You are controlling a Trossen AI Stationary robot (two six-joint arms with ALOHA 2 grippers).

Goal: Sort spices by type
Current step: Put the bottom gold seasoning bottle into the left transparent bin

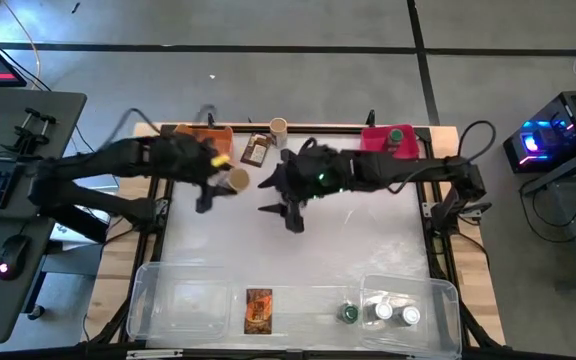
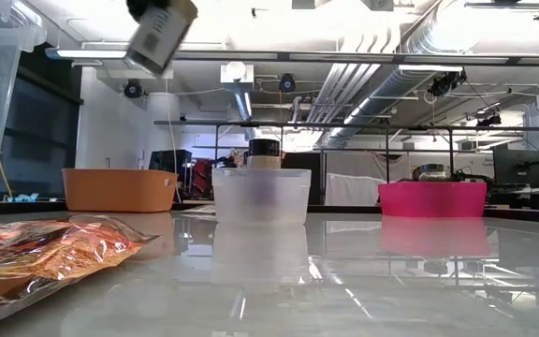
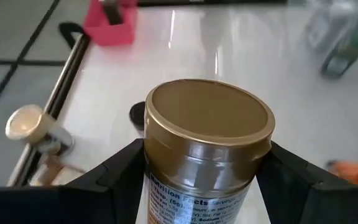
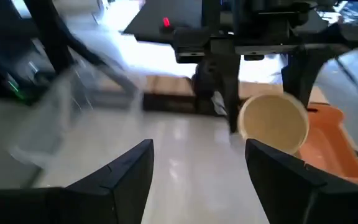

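My left gripper (image 1: 223, 182) (image 3: 205, 149) is shut on a tan-capped spice jar (image 1: 236, 180) (image 2: 162, 33) above the table's far left part. My right gripper (image 1: 280, 205) (image 4: 197, 155) is open and hangs over the table's middle, facing that jar's cap (image 4: 273, 121). Another tan-capped jar (image 1: 278, 126) (image 3: 27, 121) stands at the far edge. A brown packet (image 1: 256, 150) lies beside it. A green-capped jar (image 1: 396, 135) sits in the pink bin (image 1: 376, 142). An orange packet (image 1: 258, 310) (image 2: 45, 248) lies flat at the near edge. Two white-capped jars (image 1: 396, 314) stand in the right clear tub, and a green-capped one (image 1: 349, 313) stands at its left wall. My left gripper pinches the jar's body just below the cap (image 3: 197, 168) between its two fingers (image 3: 117, 177), one on each side. The jar is lifted clear of the table and tilted, with its cap (image 3: 210, 115) pointing away from the wrist.
The orange bin (image 1: 203, 135) (image 2: 120, 190) is at the far left and the pink bin (image 2: 431, 198) at the far right. Two clear tubs (image 1: 183, 305) (image 1: 418, 290) line the near edge. In the low view a clear tub (image 2: 260, 195) stands mid-table.
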